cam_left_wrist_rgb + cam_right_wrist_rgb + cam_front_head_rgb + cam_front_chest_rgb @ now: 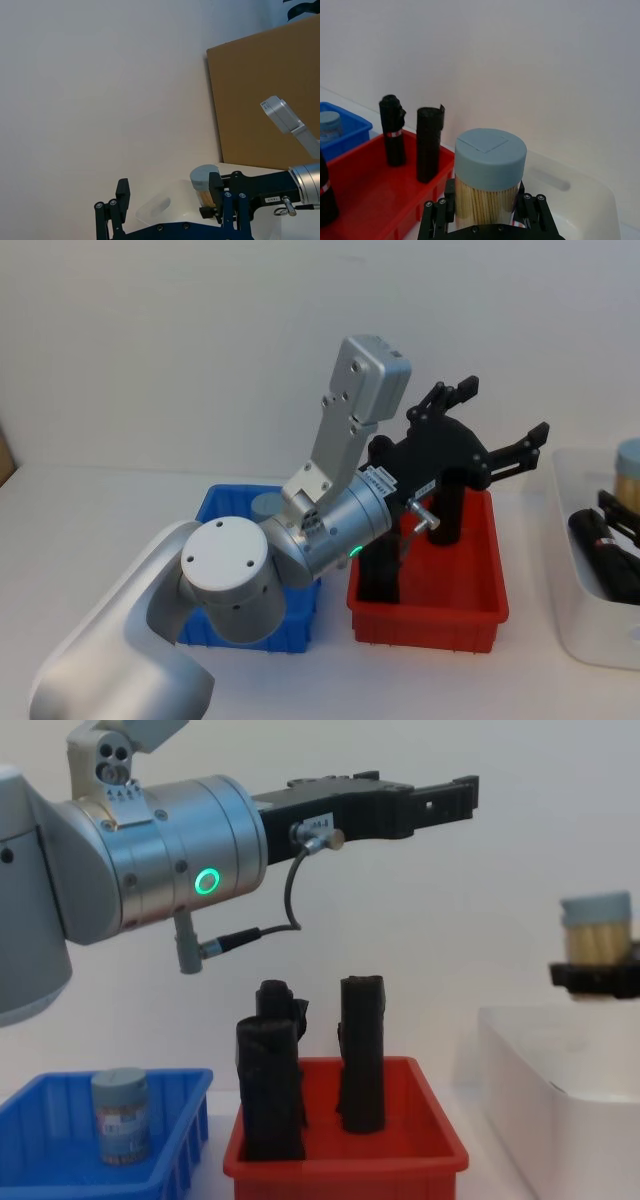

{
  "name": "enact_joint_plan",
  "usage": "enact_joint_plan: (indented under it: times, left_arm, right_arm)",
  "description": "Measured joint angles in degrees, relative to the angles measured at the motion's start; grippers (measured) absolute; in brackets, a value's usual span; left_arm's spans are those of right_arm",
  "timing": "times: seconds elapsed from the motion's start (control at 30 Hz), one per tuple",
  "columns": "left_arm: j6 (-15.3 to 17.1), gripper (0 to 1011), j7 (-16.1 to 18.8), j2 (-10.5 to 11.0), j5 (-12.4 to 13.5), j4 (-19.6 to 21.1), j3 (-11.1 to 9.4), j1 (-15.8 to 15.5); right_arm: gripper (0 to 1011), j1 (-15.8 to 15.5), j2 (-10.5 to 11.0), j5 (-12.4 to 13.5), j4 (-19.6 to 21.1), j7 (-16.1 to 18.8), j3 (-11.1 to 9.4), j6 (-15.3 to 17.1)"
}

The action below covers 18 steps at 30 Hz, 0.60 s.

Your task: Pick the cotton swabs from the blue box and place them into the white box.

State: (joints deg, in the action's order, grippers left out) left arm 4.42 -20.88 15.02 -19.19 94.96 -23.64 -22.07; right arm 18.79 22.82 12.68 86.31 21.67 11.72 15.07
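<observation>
Standing black rolls (361, 1053) fill the red bin (345, 1152) between both boxes.

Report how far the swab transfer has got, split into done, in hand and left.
Done: nothing shows as delivered; no tub is seen inside the white box. In hand: the right tool is shut on a tub of cotton swabs, held above the white box. Left: one tub stands in the blue box. The left tool is open and empty, raised above the red bin.
</observation>
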Motion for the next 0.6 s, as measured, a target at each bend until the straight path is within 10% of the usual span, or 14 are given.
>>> enact_joint_plan:
  times: [0.6]
  left_arm:
    - [0.0, 1004, 0.0, 0.0, 0.0, 0.0, 0.0, 0.0]
  right_arm:
    - [667, 5.76, -2.55, -5.9, -1.27, 3.29, 1.88, -1.0]
